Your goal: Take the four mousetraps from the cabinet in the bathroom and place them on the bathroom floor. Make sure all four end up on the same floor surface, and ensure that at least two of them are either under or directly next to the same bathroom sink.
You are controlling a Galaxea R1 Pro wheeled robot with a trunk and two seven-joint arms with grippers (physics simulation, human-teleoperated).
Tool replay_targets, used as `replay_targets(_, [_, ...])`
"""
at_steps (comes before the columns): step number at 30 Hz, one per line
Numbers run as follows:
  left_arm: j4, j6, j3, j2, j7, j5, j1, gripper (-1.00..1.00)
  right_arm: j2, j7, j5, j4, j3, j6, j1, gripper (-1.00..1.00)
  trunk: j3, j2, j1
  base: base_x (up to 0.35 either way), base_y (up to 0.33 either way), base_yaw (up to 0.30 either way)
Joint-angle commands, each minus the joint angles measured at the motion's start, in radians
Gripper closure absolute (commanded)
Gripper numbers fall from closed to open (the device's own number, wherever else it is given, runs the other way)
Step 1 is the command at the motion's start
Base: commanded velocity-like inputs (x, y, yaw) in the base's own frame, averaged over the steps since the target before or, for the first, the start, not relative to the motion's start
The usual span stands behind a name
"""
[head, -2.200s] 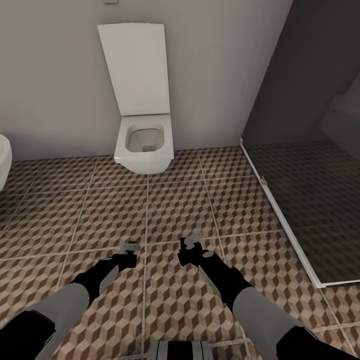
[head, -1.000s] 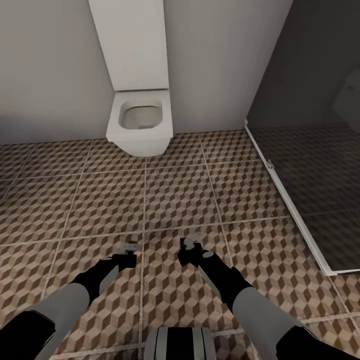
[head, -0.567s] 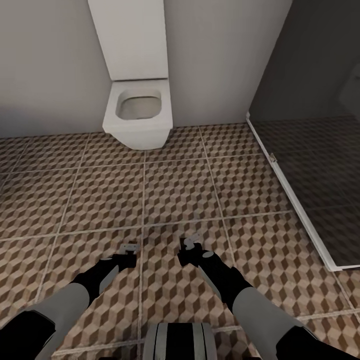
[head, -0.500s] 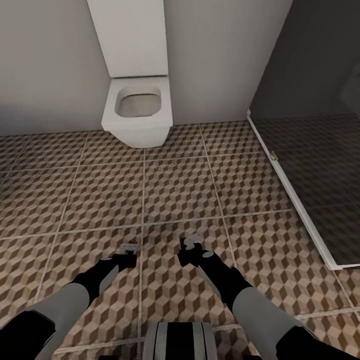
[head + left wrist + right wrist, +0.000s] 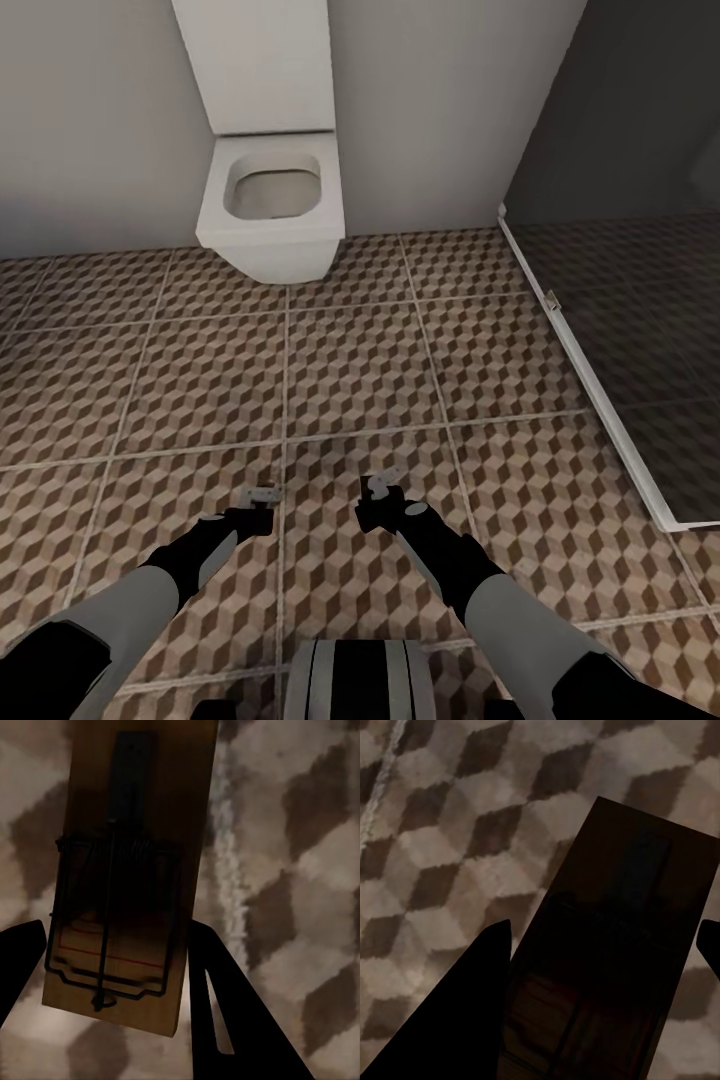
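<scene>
My left gripper [image 5: 262, 496] hangs low over the bathroom floor [image 5: 350, 370], shut on a mousetrap. In the left wrist view that mousetrap [image 5: 127, 892] is a wooden board with dark wire parts, held between the two dark fingers [image 5: 217, 1012] of the left gripper [image 5: 116, 937]. Beside it, my right gripper [image 5: 380, 488] is shut on a second mousetrap, and the right wrist view shows this mousetrap [image 5: 615, 967] in shadow between the fingers [image 5: 472, 1005] above the cube-patterned tiles. The cabinet and the bathroom sink are out of view.
A white wall-hung toilet [image 5: 268, 205] with its lid up stands straight ahead against the grey wall. A dark glass shower screen [image 5: 620, 330] with a white base rail [image 5: 585, 370] runs along the right. Open tiled floor lies between me and the toilet.
The whole picture has shifted: the toilet and wall sit higher and nearer, so the camera has moved forward. Both arms keep the same pose, each still holding its mousetrap.
</scene>
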Motion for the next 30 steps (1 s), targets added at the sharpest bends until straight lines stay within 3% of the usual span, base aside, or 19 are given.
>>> replay_targets(1, [-0.002,0.005,-0.003,0.001,-0.001,0.005,0.000,1.00,-0.001,-0.001,-0.008,-0.001,0.003,0.005,0.000,1.00,-0.001,0.000,0.000,0.000,0.000,0.000])
replay_targets(10, [-0.001,0.006,-0.003,0.001,-0.001,0.005,0.000,1.00,-0.001,-0.001,-0.008,-0.001,0.003,0.005,0.000,1.00,-0.001,0.000,0.000,0.078,0.065,0.000])
replay_targets(24, [-0.001,0.007,-0.003,0.001,-0.001,0.005,0.000,1.00,-0.001,-0.001,-0.008,-0.001,0.003,0.005,0.000,1.00,-0.001,0.000,0.000,0.256,0.225,0.000])
replay_targets(30, [-0.001,0.007,-0.003,0.001,-0.001,0.005,0.000,1.00,-0.001,-0.001,-0.008,-0.001,0.003,0.005,0.000,1.00,-0.001,0.000,0.000,0.323,0.064,0.000])
